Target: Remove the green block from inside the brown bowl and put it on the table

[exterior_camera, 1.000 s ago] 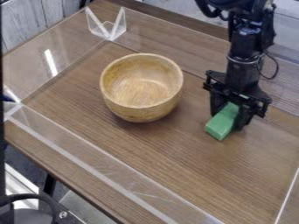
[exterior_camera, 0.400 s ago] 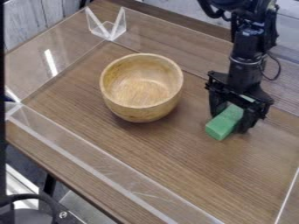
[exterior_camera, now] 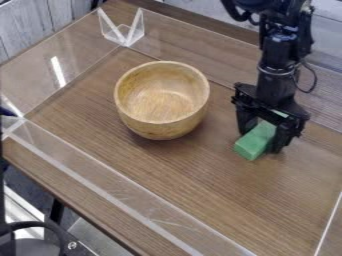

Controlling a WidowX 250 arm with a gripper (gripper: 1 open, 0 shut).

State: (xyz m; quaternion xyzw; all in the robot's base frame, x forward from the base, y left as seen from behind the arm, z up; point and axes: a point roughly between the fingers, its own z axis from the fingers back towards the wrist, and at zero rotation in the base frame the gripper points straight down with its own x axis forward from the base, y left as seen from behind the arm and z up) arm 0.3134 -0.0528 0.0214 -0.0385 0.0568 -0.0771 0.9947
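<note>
The green block (exterior_camera: 257, 143) lies on the table (exterior_camera: 187, 180), to the right of the brown bowl (exterior_camera: 162, 98). The bowl's pale inside holds nothing. My gripper (exterior_camera: 271, 124) stands upright right over the block's far end, its black fingers (exterior_camera: 243, 110) spread to either side of it. The jaws are open and the block rests on the wood between and just in front of them.
Low clear acrylic walls (exterior_camera: 80, 170) edge the tabletop at the left and front. A clear folded acrylic stand (exterior_camera: 122, 27) sits at the back left corner. The arm's black column (exterior_camera: 278, 50) rises behind the block at the right.
The jaws have spread apart from the green block, which now rests on the table. The arm has hardly moved.
</note>
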